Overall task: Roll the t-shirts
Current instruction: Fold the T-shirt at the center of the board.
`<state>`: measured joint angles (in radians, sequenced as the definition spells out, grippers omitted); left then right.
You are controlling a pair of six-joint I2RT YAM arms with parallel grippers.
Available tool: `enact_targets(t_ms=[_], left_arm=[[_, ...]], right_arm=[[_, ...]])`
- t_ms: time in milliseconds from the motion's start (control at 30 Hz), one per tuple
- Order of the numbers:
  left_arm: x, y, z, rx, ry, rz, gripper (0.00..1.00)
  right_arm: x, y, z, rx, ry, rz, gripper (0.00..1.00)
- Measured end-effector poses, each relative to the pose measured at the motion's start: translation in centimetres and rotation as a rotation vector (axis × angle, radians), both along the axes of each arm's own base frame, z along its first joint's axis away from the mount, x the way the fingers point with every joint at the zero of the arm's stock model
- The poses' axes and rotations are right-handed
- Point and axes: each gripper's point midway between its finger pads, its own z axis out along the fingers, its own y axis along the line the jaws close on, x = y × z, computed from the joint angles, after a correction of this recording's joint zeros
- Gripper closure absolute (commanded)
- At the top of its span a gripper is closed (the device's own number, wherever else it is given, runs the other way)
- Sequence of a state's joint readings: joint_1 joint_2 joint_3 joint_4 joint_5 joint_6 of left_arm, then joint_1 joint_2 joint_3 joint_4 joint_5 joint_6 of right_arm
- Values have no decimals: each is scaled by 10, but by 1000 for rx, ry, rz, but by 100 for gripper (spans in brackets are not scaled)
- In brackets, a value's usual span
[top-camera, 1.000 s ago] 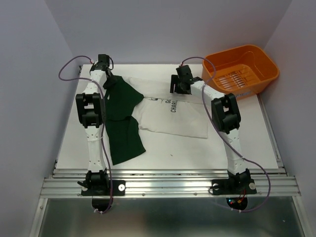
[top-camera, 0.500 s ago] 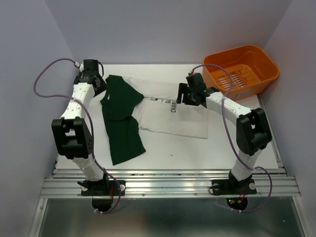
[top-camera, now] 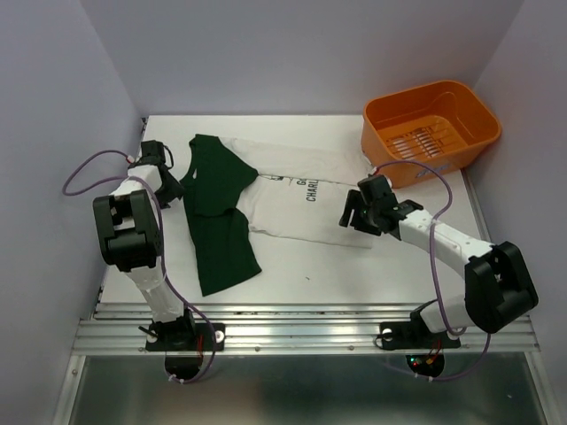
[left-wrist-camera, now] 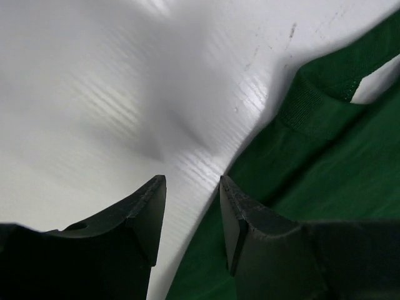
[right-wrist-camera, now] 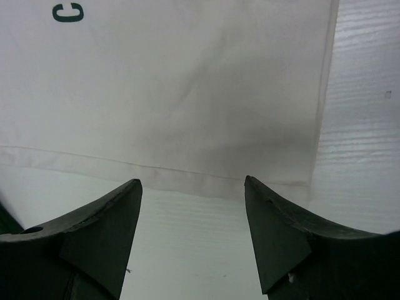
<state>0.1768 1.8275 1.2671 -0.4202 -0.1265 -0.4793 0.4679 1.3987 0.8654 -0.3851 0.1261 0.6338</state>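
the dark green cloth t-shirt [top-camera: 217, 221] lies flat on the left of the white table [top-camera: 354, 266], covering the left end of the white cloth t-shirt with dark lettering [top-camera: 310, 208]. the orange plastic basket [top-camera: 469, 111] sits at the far right corner, apart from both shirts. the left gripper [left-wrist-camera: 192, 181] hangs low over bare table just beside the green collar, its fingers narrowly parted and empty, and the right gripper [right-wrist-camera: 192, 180] hovers over the white shirt's near right corner, spread wide and empty.

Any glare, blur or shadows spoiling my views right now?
Left wrist: streaky glare on the table, a soft shadow ahead of the fingers, green t-shirt slightly blurred. Right wrist: grey shadow on the white t-shirt, lettering crisp. Top external: even light, sharp.
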Motion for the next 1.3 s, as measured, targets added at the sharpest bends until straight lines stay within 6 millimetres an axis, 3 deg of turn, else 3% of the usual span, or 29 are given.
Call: enact_targets(t_ms=[167, 400, 667, 833, 967, 1000, 1067, 1300], left_arm=[[10, -10, -25, -47, 29, -35, 50], [21, -19, -21, -80, -20, -72, 51], [23, -23, -23, -97, -40, -97, 50], [27, -28, -23, -123, -55, -115, 50], [29, -30, -24, -114, -55, -121, 67], [29, -30, -24, -112, -53, -119, 81], [31, -31, -25, -101, -49, -119, 98], [34, -31, -26, -81, -38, -122, 100]], right_arm=[[-16, -5, -17, 14, 50, -42, 28], [-36, -14, -26, 71, 86, -122, 27], [-48, -52, -36, 119, 104, -263, 27], [-53, -55, -37, 147, 111, -285, 27], [-53, -54, -37, 163, 115, -298, 28], [-54, -54, -38, 167, 116, -304, 28], [-56, -54, -44, 173, 125, -317, 30], [-47, -48, -51, 244, 101, -373, 46]])
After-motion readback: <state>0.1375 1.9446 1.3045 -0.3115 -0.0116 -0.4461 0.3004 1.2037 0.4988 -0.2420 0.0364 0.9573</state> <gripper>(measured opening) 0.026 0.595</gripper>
